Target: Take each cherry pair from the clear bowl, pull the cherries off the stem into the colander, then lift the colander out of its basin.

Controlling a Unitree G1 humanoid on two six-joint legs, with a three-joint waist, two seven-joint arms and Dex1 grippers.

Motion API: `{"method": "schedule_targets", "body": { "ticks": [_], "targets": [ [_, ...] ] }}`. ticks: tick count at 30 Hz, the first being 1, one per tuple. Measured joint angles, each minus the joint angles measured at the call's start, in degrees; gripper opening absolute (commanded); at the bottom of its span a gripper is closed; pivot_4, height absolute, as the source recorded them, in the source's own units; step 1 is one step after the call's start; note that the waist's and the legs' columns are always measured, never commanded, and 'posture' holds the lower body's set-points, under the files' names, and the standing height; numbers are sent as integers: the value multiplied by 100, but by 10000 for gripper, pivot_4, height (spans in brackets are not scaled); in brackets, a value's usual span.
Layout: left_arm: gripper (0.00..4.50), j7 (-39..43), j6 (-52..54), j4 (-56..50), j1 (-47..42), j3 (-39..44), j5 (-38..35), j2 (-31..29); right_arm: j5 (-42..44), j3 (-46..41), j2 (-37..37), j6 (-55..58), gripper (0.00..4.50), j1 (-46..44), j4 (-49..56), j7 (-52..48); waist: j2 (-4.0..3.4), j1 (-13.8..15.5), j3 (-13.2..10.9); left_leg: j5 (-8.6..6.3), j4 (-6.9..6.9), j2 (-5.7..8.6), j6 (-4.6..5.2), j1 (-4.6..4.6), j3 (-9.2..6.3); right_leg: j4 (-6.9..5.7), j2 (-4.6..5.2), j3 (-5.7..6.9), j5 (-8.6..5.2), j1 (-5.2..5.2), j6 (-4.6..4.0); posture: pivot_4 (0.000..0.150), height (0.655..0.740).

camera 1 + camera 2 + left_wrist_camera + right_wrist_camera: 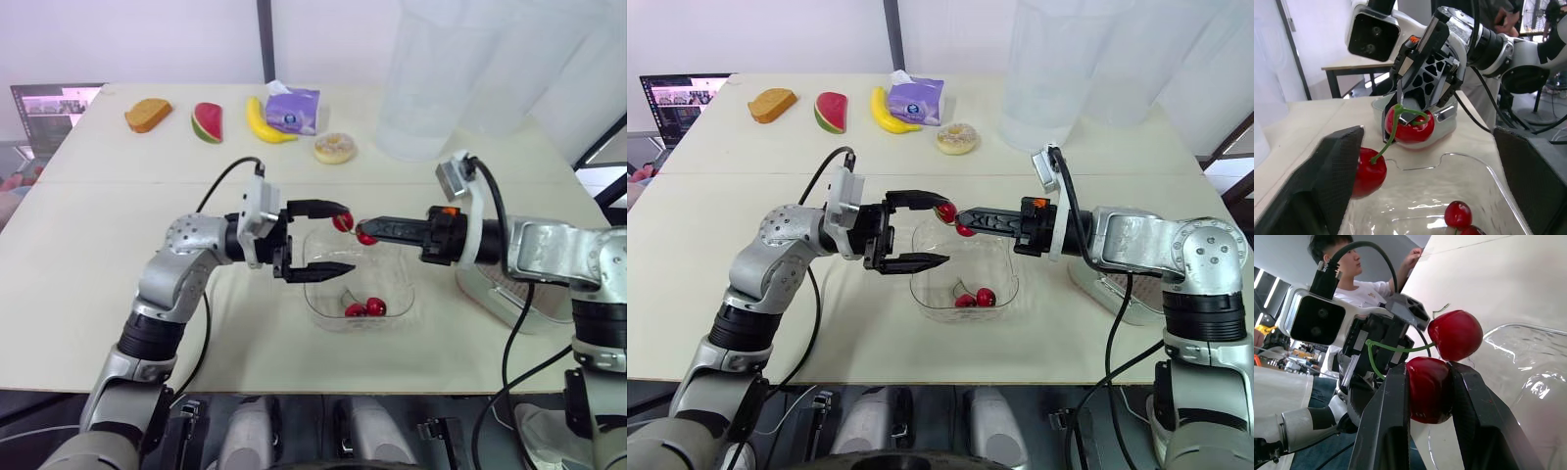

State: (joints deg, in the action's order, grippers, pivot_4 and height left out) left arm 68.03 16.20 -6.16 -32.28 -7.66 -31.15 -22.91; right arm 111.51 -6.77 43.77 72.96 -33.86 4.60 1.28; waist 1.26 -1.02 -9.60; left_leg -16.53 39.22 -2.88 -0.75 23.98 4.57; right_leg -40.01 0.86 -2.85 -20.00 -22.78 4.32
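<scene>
Nearest, the bowl (416, 294) on the desk (98, 255) holds one spare pair (364, 308). Above it the right gripper (367, 233) is clamped on one cherry of the held pair (342, 222). The left gripper (343, 238) gapes wide, one finger against the other cherry. The stem is unbroken. The colander (1105, 290) sits unlifted in the basin (1141, 315), contents unclear. Judged: most work is left.

Bread (148, 115), watermelon slice (207, 122), banana (266, 121), tissue pack (293, 109) and donut (335, 148) are being displayed in a row across the table (78, 255).
</scene>
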Motion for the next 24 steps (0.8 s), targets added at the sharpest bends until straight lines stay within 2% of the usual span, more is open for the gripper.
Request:
{"method": "schedule_targets", "body": {
  "ticks": [6,7,22,24],
  "targets": [
    [1873,-104,200,4,-25,21,-89,44,1,28,3,-80,7255,42,130,-1,0,1,0,0,0,0,0,1,0,1,0,0,0,0,0,1500,7400],
    [754,-108,222,4,-25,19,-97,51,1,29,5,-85,7255,42,137,-2,0,1,0,0,0,0,0,1,-1,1,0,0,0,0,0,1500,7400],
    [754,-335,1019,-154,-120,168,-580,-45,8,152,199,-135,7255,167,200,-21,0,-1,0,0,0,0,0,1,-2,1,0,0,0,0,0,1500,7400],
    [0,-341,1177,-228,-127,180,-615,-124,8,173,245,-151,16518,168,220,-17,0,-5,0,0,0,0,0,1,-1,2,-1,0,0,0,0,1500,7400]
  ]
}}
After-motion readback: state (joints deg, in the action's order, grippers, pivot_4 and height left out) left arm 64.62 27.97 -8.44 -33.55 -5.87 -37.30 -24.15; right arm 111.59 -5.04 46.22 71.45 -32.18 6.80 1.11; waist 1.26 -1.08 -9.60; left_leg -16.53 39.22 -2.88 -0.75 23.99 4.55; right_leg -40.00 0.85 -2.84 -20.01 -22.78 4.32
